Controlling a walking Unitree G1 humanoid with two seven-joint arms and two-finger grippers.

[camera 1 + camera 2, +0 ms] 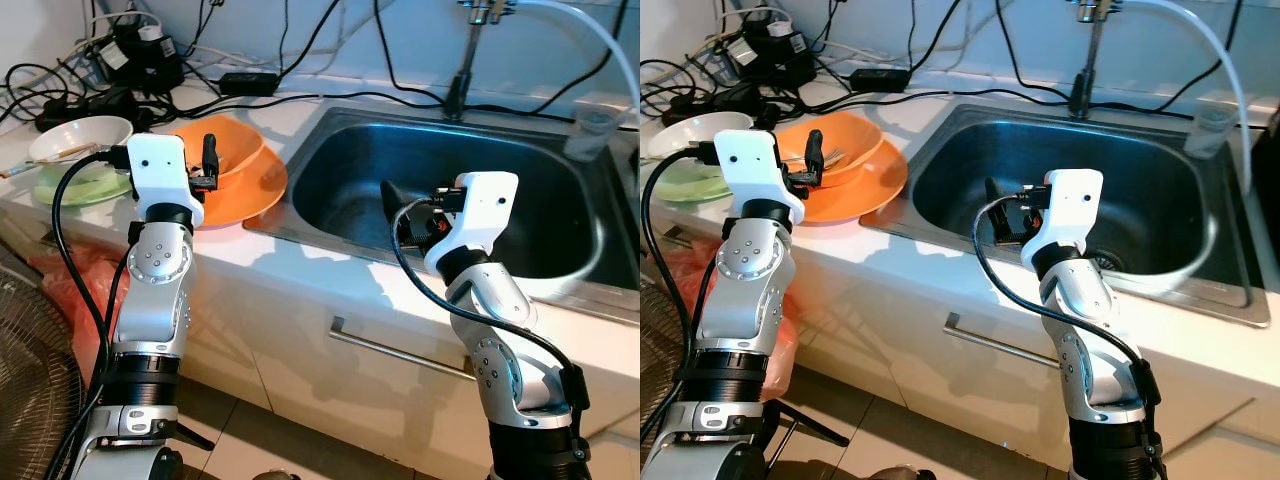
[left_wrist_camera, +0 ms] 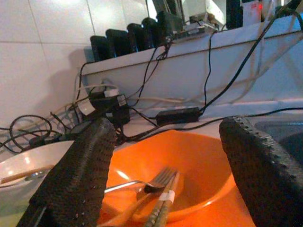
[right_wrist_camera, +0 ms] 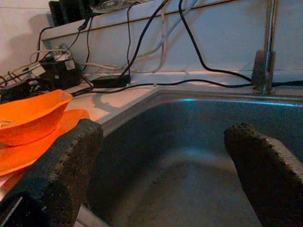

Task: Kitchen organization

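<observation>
We see two silver arms raised in front of us, elbows bent, white wrist housings at the top. Our left gripper (image 2: 161, 156) points forward, its two black textured fingers (image 2: 78, 175) spread wide apart with nothing between them. Our right gripper (image 3: 165, 165) also points forward, level with the left, its fingers (image 3: 265, 165) likewise held wide apart and empty. Black cables loop along each forearm.

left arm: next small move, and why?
Probably ease the left pincer forward and down into the orange bowl. It is open and lined up with the bowl, where a fork and chopsticks lie, nothing gripped. The right pincer hangs open over the sink, so the utensils likely go there.
</observation>
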